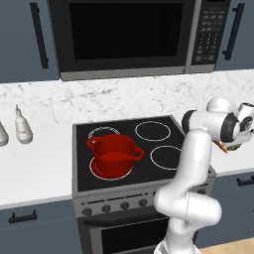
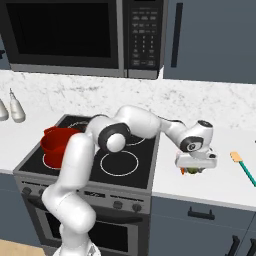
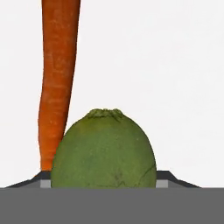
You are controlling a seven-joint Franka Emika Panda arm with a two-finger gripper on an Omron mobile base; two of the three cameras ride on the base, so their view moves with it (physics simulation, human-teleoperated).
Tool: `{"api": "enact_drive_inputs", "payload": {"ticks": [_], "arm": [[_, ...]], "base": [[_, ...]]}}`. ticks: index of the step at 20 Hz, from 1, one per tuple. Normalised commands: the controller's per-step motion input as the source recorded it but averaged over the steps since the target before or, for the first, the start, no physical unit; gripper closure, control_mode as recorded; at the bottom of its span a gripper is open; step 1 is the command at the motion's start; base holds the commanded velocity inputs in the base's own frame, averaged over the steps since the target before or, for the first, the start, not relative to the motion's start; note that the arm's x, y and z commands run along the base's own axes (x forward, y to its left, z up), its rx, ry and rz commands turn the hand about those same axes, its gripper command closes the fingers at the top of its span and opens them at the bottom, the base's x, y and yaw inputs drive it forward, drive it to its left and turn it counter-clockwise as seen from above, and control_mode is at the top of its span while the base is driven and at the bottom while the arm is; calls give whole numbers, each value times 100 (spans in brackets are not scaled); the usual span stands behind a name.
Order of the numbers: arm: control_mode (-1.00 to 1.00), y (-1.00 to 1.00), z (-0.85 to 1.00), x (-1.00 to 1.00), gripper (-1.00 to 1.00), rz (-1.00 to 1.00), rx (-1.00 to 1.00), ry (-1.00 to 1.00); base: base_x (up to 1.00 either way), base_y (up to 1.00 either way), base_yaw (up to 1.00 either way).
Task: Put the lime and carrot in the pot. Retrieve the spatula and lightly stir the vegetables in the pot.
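The lime (image 3: 103,151), a green ball, sits right in front of the hand camera, and the grey fingertips touch it on both sides. My gripper (image 2: 196,169) is shut on it, low over the white counter right of the stove. The carrot (image 3: 57,83) lies on the counter just beside the lime, and its orange tip (image 1: 224,148) peeks out under the hand. The red pot (image 1: 114,154) stands on the front left burner, well to the left of the gripper. The spatula (image 2: 244,167), teal handle with an orange head, lies on the counter to the right of the hand.
The black stove top (image 1: 163,149) lies between the pot and my hand. Two pale bottles (image 1: 22,128) stand at the back left of the counter. A microwave (image 1: 129,34) hangs above the stove. The counter's front edge (image 2: 200,200) is close below the hand.
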Motion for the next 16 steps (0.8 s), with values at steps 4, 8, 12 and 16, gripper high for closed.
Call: {"api": "enact_drive_inputs", "payload": {"ticks": [4,8,12,16], "arm": [[-100,79,83,-79,100,10,0,-7],[-100,100,91,-100,100,16,0,-7],[-100,100,68,-78,100,21,0,0],[-100,100,52,-20,100,21,2,8]], "base": [[0,0,0],[0,0,0],[0,0,0],[0,0,0]]}}
